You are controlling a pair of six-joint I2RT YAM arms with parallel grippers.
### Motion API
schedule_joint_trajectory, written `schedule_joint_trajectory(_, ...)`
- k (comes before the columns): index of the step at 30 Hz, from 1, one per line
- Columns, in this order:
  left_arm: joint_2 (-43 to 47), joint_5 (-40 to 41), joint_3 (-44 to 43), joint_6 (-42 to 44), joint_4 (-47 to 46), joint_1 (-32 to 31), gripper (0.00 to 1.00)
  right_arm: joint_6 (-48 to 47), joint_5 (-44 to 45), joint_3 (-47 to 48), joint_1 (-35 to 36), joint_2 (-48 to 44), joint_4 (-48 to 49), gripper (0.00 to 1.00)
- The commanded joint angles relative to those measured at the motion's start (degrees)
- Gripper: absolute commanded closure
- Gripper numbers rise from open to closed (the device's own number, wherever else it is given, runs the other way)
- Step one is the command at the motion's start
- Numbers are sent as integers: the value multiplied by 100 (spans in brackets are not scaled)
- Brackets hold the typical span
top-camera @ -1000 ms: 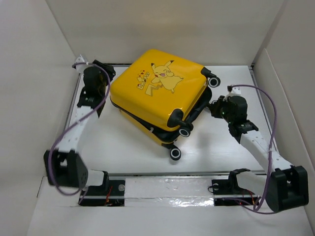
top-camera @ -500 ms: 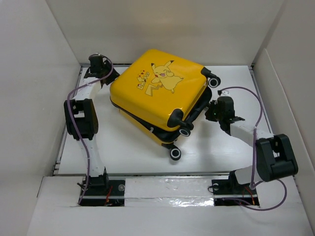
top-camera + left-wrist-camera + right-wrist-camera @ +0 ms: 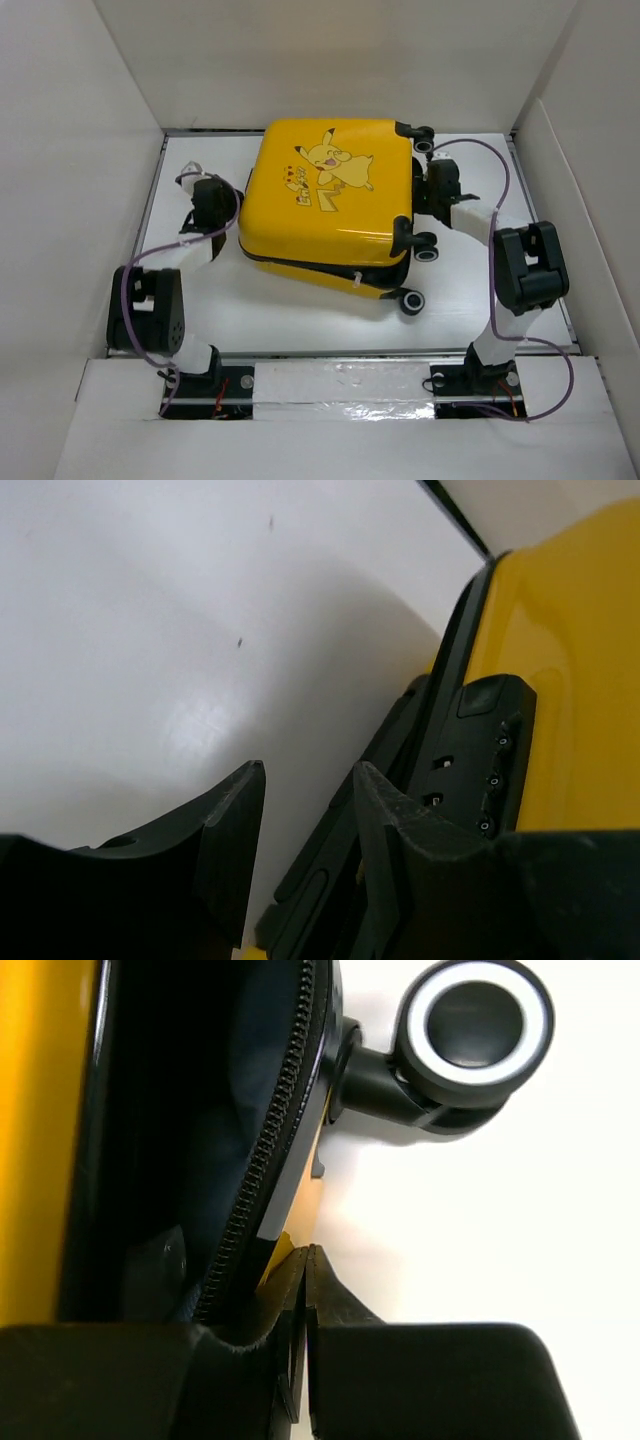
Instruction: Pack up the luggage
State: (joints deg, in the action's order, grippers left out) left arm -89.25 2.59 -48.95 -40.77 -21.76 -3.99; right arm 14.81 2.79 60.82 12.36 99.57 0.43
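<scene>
The luggage, a yellow hard-shell suitcase with a Pikachu print, lies flat on the white table, lid on top. A dark gap runs between its two shells. My left gripper is at its left side. In the left wrist view that gripper stands open, with bare table between the fingers and the black handle and lock panel just to the right. My right gripper is at the case's right side between the wheels. It is shut and empty, its tip against the shell edge beside the zipper.
Black wheels stick out on the case's right side; one wheel is close ahead of the right gripper. White walls enclose the table on three sides. The arm bases sit at the near edge.
The suitcase has turned from diagonal to nearly square. The left arm swung from the back left corner to the case's left side. The right arm moved back along its right side.
</scene>
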Motion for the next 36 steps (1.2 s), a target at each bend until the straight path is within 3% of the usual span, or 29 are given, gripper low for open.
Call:
schedule_joint_trajectory(1,917,-752,936,25,-356,-1856,61,-284,-1912,1421,662,280,601,91)
schedule_joint_trajectory(6,2233,344,1782,-158,83,-3176,61,-778,-2458,2934,715,1055,-884,79)
schedule_joint_trajectory(10,3000,908,2397,-615,225,-4205,61,-769,-2957,3795,663,1529,-1438,55)
schedule_joint_trajectory(15,3606,1831,2373,-1125,810,-5513,61,-962,-2968,5490,715,2355,-2459,32)
schedule_joint_trajectory(19,3933,2755,2215,-1100,1112,-5894,60,-612,-3133,6546,593,2611,-2556,13)
schedule_joint_trajectory(23,3942,2887,2013,-854,1069,-5685,54,-111,-3758,6909,294,2270,-2110,7)
schedule_joint_trajectory(27,3714,2773,1714,-511,946,-5481,53,-161,-4014,5603,170,875,-1224,15)
schedule_joint_trajectory(28,3679,2817,1687,-467,919,-5420,53,-197,-3892,5086,170,445,-1012,25)
schedule_joint_trajectory(30,3652,2773,1617,-352,893,-5315,53,-320,-3769,3154,231,-1066,-128,45)
schedule_joint_trajectory(31,3678,2738,1617,-344,910,-5262,53,-321,-3420,2468,284,-1602,183,68)
schedule_joint_trajectory(32,3722,2747,1643,-343,919,-5261,53,-312,-3181,1174,441,-2147,377,75)
schedule_joint_trajectory(33,3879,2747,1678,-387,997,-5261,53,-373,-2996,552,556,-3179,658,79)
schedule_joint_trajectory(36,4361,2861,1967,-501,1217,-5130,48,-313,-2231,-1449,1057,-4930,591,86)
